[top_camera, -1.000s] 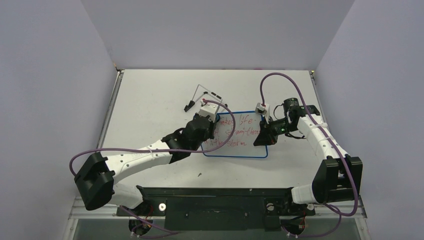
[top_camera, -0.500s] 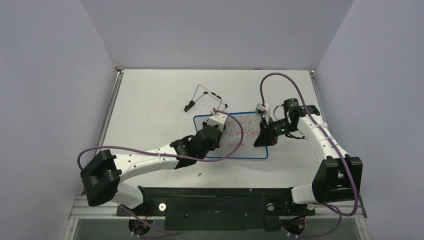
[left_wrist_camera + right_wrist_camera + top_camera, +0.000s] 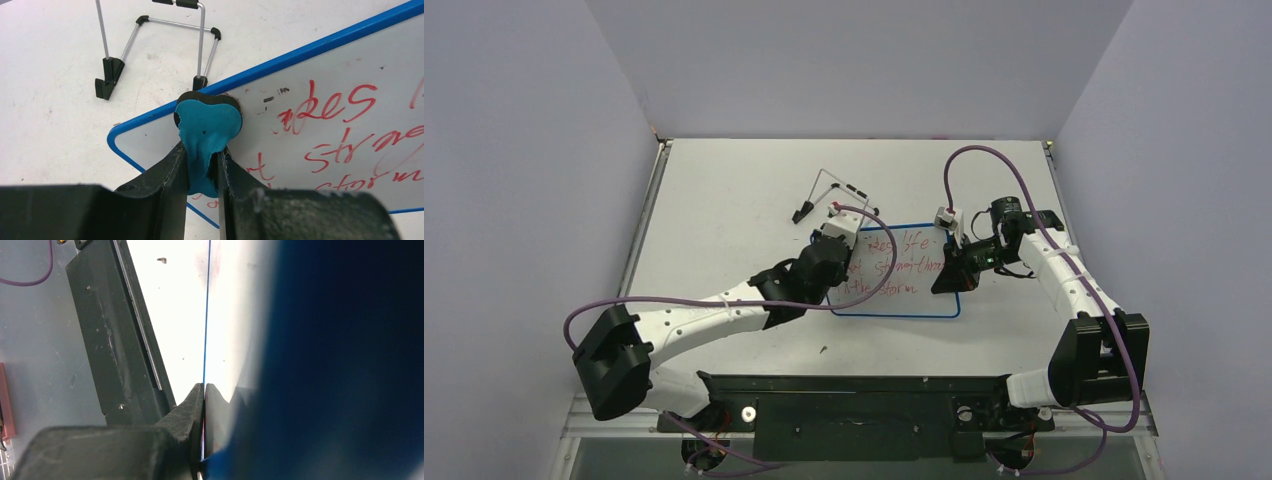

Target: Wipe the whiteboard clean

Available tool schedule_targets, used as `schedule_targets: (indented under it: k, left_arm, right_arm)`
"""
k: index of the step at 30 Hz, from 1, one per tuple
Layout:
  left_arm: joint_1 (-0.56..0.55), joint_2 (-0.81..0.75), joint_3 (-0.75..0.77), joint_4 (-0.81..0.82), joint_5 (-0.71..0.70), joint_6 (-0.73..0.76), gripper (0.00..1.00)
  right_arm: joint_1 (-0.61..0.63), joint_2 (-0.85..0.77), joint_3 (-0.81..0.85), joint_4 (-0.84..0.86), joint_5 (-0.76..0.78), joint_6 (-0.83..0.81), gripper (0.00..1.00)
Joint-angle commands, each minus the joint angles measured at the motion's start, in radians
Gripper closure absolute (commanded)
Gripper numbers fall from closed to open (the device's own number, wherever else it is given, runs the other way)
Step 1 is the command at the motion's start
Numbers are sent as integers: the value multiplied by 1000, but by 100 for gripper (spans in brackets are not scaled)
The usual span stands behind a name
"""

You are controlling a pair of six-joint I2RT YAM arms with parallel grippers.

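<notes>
The left gripper (image 3: 202, 160) pinches the eraser (image 3: 207, 125), whose felt is pressed on the whiteboard (image 3: 325, 65) at its 10 o'clock corner, apparently to wipe the red writing (image 3: 345, 100). The board lies mid-table (image 3: 724, 200). The right gripper (image 3: 951, 272) is clamped on its 3 o'clock edge, likely to steady it. The wire stand (image 3: 106, 80) lies beyond, at 11 o'clock.

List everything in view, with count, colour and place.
whiteboard: 1, white with blue rim, mid-table
handwriting: several lines, red, on the whiteboard
eraser: 1, teal pad with black backing, at the whiteboard's far left corner
wire stand: 1, black and silver, on the table behind the whiteboard
table: 1, white, under everything
cables: 2, purple, one along each arm
left gripper: 1, black, shut on the eraser
right gripper: 1, black, shut on the whiteboard's right edge
</notes>
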State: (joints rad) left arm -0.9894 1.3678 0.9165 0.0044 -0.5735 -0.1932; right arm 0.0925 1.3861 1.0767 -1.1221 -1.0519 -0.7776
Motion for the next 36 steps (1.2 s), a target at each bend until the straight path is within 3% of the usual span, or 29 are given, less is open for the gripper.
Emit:
schedule_targets:
  k: [1, 11, 24, 36]
  left_arm:
    - [-15, -30, 27, 15, -52, 20, 100]
    - [-111, -155, -87, 46, -15, -1, 100]
    - [-120, 3, 7, 133, -160, 112, 100]
    - [-81, 33, 76, 146, -74, 202, 100]
  right_arm:
    - [17, -9, 33, -29, -40, -68, 100]
    - [21, 3, 35, -32, -41, -72, 100]
    - [21, -2, 33, -32, -40, -72, 100]
    - [20, -6, 33, -34, -44, -73, 100]
